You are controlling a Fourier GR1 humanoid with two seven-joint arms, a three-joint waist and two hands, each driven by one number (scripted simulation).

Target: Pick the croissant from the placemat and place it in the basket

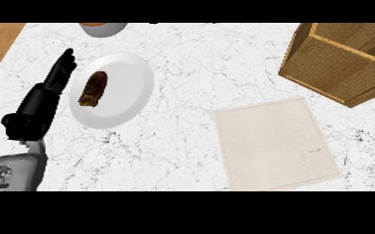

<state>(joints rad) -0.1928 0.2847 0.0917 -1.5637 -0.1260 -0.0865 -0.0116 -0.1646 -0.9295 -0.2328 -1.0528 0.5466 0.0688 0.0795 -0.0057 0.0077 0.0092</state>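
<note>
Pick not yet begun: croissant [93,89] lies on plate [135,87], not on placemat [275,144].
Left hand [45,96], fingers straight and holding nothing, just left of plate; placemat to plate's right; basket [330,64] far right. Next, likely: close round croissant.

Bright, even light across white marble counter [190,54]. Faint soft shadow under lower rim of plate [128,96]; source perhaps overhead. Left hand [34,111] reads near-black, little shading. Basket [330,67] walls unevenly lit.
</note>
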